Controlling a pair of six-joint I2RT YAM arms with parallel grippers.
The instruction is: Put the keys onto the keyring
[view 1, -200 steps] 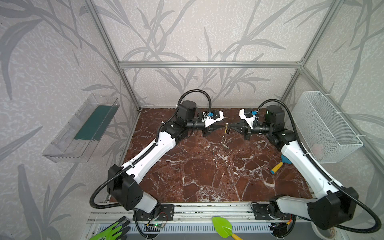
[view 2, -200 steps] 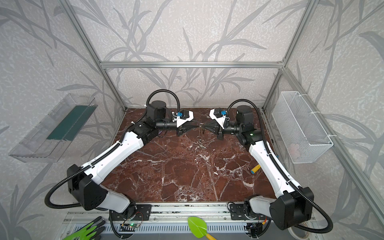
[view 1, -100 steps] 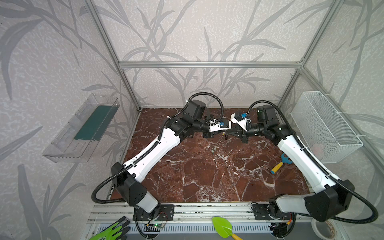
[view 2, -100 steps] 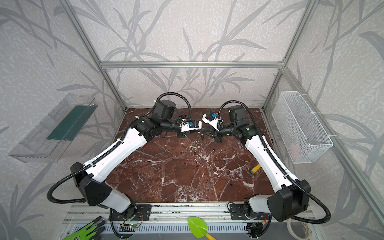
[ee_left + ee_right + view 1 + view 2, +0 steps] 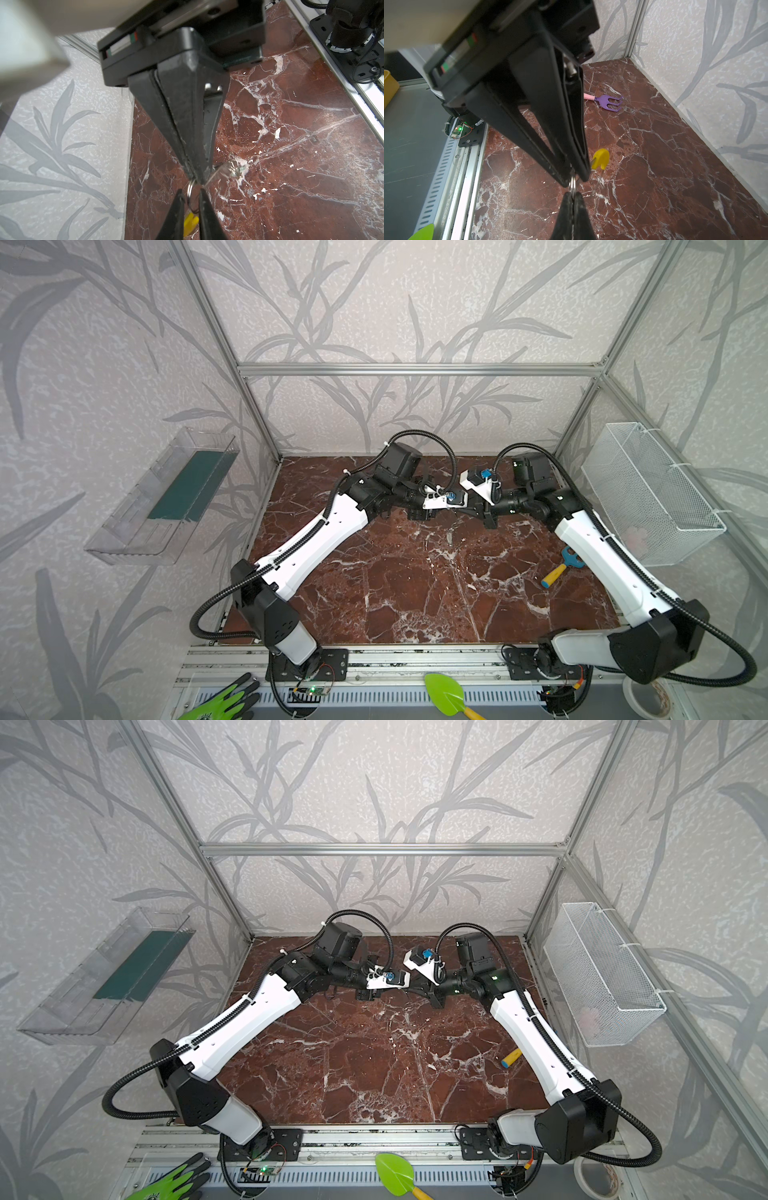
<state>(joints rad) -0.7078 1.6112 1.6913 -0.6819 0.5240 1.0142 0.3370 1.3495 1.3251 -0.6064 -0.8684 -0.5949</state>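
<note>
left wrist view: nearest, the left claw (image 5: 194, 179) has its fingers pressed together along their length, tips nipped on one end of the ring (image 5: 188, 192). the ring, a small silvery loop, is off the desk (image 5: 291, 145), in the air between the two claws. just past it the right claw (image 5: 191, 192) meets the left tip to tip, a finger either side of the ring's other end; its own wrist view shows it closed on the ring too. a yellow tab (image 5: 190, 222) sits just behind those tips; whether it is fixed to the ring i cannot tell. the keys (image 5: 231, 169), a blurred silvery bunch, hang just beside the left claw's tip; whether they are on the ring yet i cannot tell. in both top views the claws meet over the far half of the desk, midway between its side edges. i judge the threading step is in hand. next, one claw should hold the ring firm while the other works the keys along the coil in small, slow moves; a twist could pull the ring free.
</note>
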